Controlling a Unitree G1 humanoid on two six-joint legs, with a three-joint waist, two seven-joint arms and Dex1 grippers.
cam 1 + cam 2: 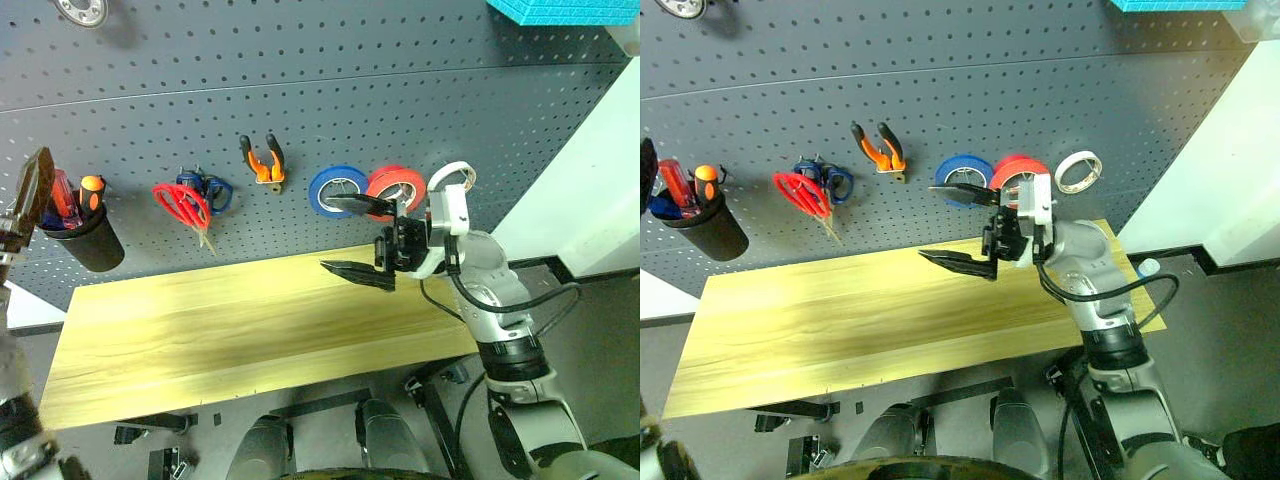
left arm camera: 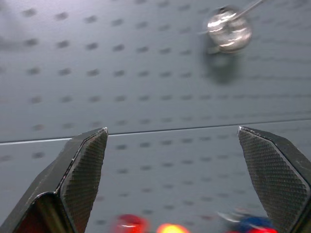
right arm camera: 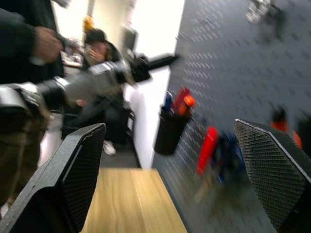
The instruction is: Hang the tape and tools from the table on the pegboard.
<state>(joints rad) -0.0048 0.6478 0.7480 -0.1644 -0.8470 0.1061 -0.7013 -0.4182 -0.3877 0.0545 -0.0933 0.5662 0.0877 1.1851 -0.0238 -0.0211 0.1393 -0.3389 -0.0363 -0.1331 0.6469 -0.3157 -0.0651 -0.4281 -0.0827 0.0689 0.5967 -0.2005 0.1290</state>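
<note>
Bench [image 1: 230, 340] bare along its whole wooden top — nothing left lying on it to pick up.

On the pegboard [image 1: 330, 90], from left to right:
- Left gripper [image 1: 22, 205] at the far left edge, just beside the black cup [image 1: 85, 240]; spread wide in the left wrist view, nothing between the fingers.
- Red-handled screwdriver [image 1: 62, 195] standing in that cup next to an orange-handled one [image 1: 91, 192]; cup fixed to the board.
- Red scissors [image 1: 183, 207] hanging with blades down, overlapping the blue-handled pair [image 1: 212, 190] just behind.
- Pliers [image 1: 263, 160] with orange-and-black handles hanging higher up, handles upward.
- Blue tape roll [image 1: 337, 190], then the red tape [image 1: 395, 187] touching it, both hung on the board; white roll [image 1: 1078, 171] further right.
- Right gripper [image 1: 362, 240] in front of the two coloured rolls, above the right part of the bench; spread wide and holding nothing.

Judged from this: tape, scissors, pliers and screwdriver all off the bench and up on the board — task looks finished, or as good as. Nothing evidently left but pulling both arms clear of the board.
</note>
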